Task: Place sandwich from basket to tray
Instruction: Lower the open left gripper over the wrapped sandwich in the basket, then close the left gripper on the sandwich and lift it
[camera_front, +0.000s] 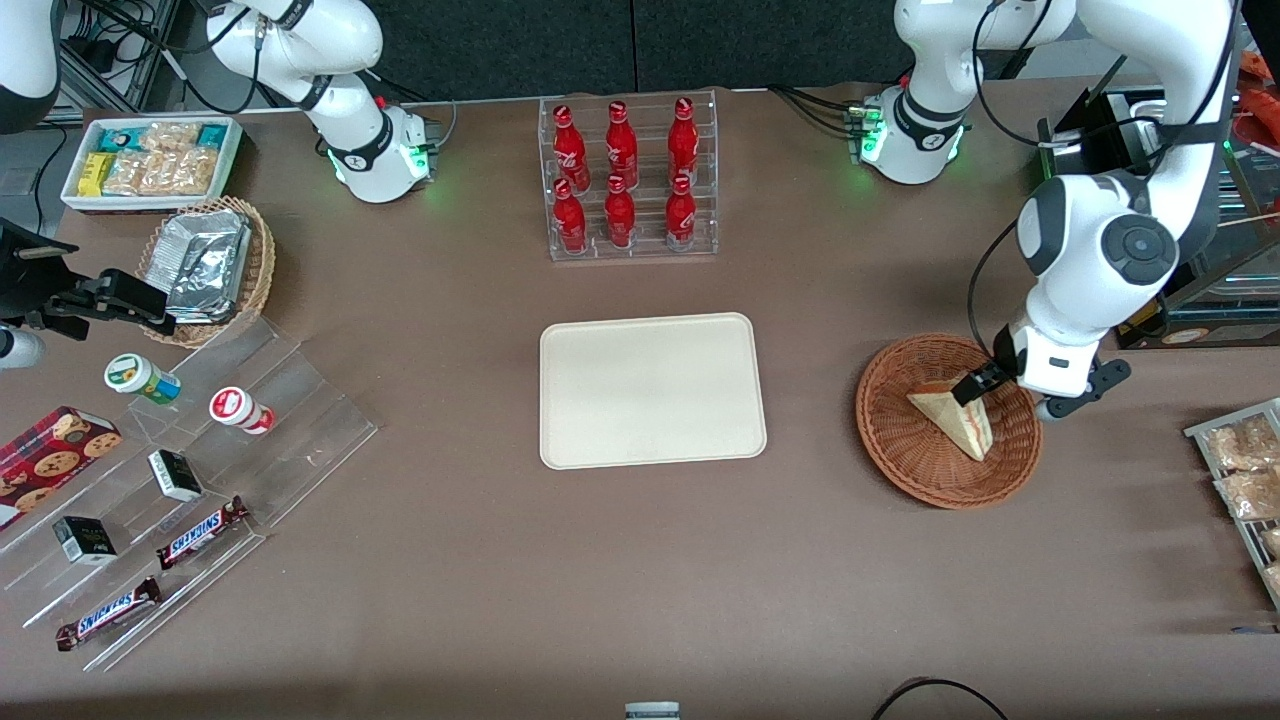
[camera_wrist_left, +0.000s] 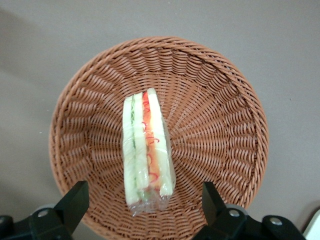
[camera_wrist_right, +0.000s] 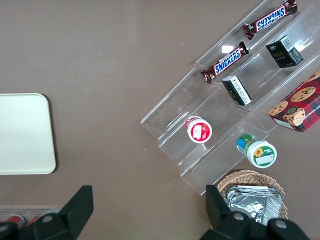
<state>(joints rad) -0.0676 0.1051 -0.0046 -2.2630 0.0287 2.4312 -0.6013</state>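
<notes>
The wrapped sandwich (camera_wrist_left: 146, 150) lies on edge in the wicker basket (camera_wrist_left: 220, 125), filling layers facing up. The left gripper (camera_wrist_left: 145, 202) hangs above it with fingers (camera_wrist_left: 75, 200) spread wide to either side, apparently lined up to pinch the bread faces. The tray (camera_front: 652, 390) waits nearby, bare.

Brown table (camera_front: 620, 560) bears tray (camera_front: 652, 390), basket (camera_front: 900, 440) (wicker), bottle rack (camera_front: 630, 180).

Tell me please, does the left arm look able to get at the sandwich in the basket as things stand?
Probably yes: the end effector hangs open above the basket, its fingers straddling the sandwich, with nothing covering it.
</notes>
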